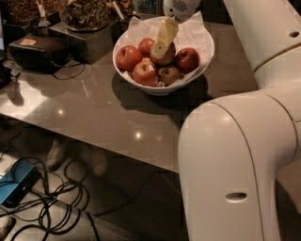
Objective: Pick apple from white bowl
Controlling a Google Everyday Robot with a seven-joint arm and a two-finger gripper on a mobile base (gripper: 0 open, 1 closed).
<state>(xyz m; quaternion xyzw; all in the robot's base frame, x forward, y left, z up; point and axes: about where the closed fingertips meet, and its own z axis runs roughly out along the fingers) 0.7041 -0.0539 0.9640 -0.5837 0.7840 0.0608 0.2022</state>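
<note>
The white bowl (200, 70), lined with crinkled white paper, stands at the back of the grey table (94, 108). It holds several apples. The mottled red and yellow-green apple (168, 55) lies in the middle, on top of the pile. Deep red apples lie to its left (128, 57), front left (145, 73) and right (188, 59). A smaller dull apple (171, 74) lies in front. My gripper (163, 41) reaches down into the bowl from above. Its yellow tip hovers in front of the mottled apple and hides part of it.
My white arm (235, 160) fills the right foreground and hides the table's right side. A black box (37, 49) and glass jars (84, 12) stand at the back left. The table's front edge runs diagonally. Cables (56, 212) and a blue object (16, 183) lie on the floor.
</note>
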